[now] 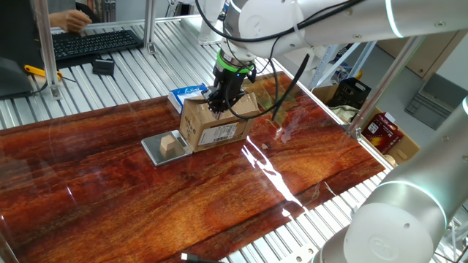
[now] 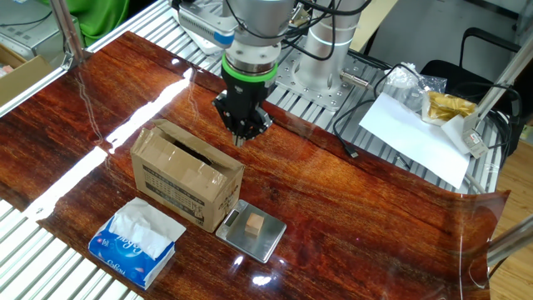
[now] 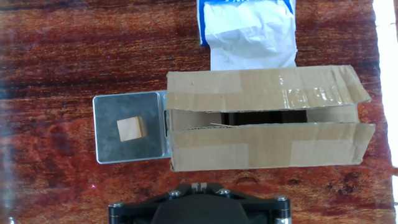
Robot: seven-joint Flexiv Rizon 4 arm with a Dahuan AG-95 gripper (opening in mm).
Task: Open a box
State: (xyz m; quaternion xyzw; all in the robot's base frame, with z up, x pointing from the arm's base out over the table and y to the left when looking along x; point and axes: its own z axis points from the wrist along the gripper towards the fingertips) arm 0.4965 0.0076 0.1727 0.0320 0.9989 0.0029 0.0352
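The box (image 2: 187, 177) is a small brown cardboard carton on the wooden table, with a printed label on its side (image 1: 221, 134). Its two top flaps (image 3: 267, 118) stand slightly apart, and a dark slit shows between them. My gripper (image 2: 241, 137) hangs just beside the box's long side, on the side toward the robot base, several centimetres above the flaps. Its fingers are shut together with nothing between them. In the hand view the fingertips (image 3: 198, 185) sit close below the near flap's edge. They do not touch it.
A small metal plate (image 3: 112, 146) carrying a tan wooden cube (image 3: 131, 129) lies against one end of the box. A blue-and-white tissue packet (image 2: 133, 242) lies on the box's far side from the gripper. Cables and a white paper (image 2: 412, 125) lie beyond the table near the robot base.
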